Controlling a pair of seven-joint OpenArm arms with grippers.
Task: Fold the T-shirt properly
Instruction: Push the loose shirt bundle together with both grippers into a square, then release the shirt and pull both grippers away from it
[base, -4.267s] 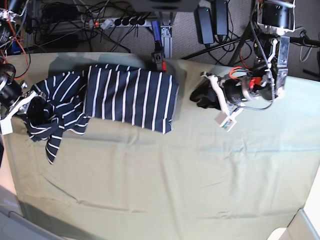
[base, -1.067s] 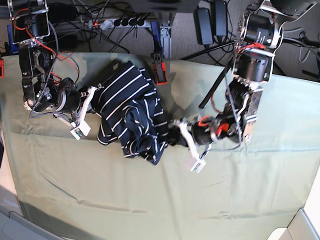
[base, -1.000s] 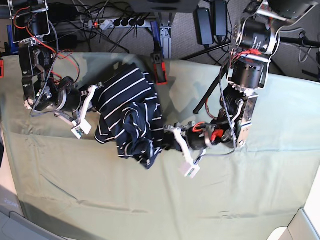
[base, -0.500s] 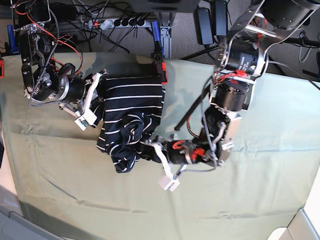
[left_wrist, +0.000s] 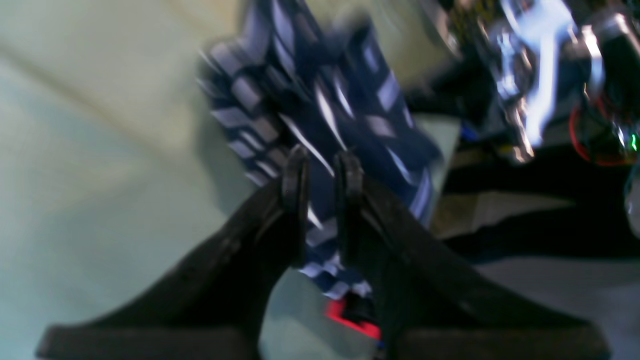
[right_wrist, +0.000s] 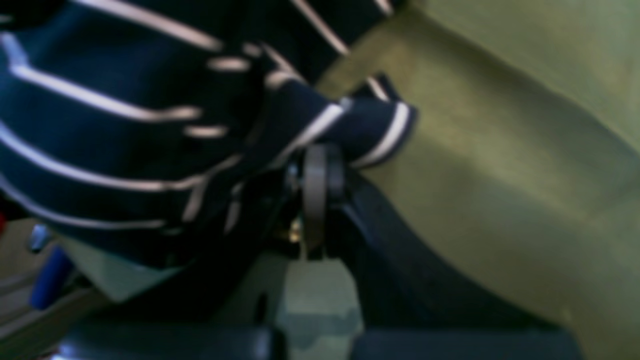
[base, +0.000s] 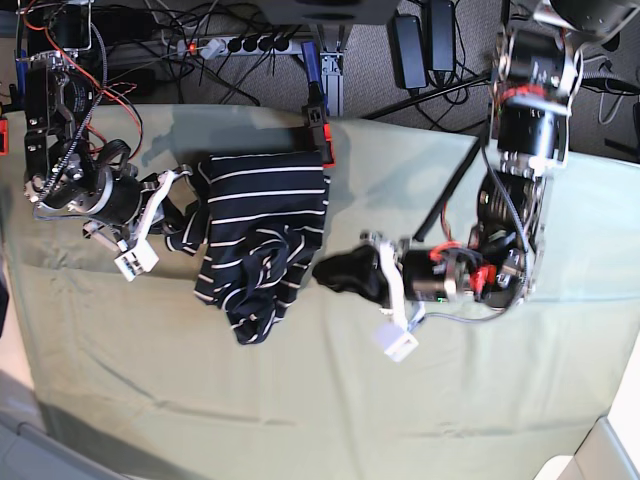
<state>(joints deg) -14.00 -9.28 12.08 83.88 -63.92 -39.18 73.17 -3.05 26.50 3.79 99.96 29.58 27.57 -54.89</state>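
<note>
The navy T-shirt with thin white stripes (base: 262, 228) lies bunched on the pale green cloth, left of centre. My right gripper (base: 180, 212) is at its left edge. In the right wrist view this gripper (right_wrist: 316, 165) is shut on a striped hem of the T-shirt (right_wrist: 150, 100). My left gripper (base: 322, 270) is at the shirt's lower right edge. In the blurred left wrist view its fingers (left_wrist: 295, 170) stand a narrow gap apart with the T-shirt (left_wrist: 320, 100) showing between them and ahead of them.
The pale green cloth (base: 320, 400) covers the whole table. A red clamp (base: 322, 148) sits at the far table edge just above the shirt. A power strip and cables (base: 240, 42) lie behind the table. A pale object (base: 600, 455) stands at the near right corner.
My left gripper has moved right and a little up, its arm swinging out to the right. My right gripper has shifted left and down. The shirt's left side has been drawn out to the left.
</note>
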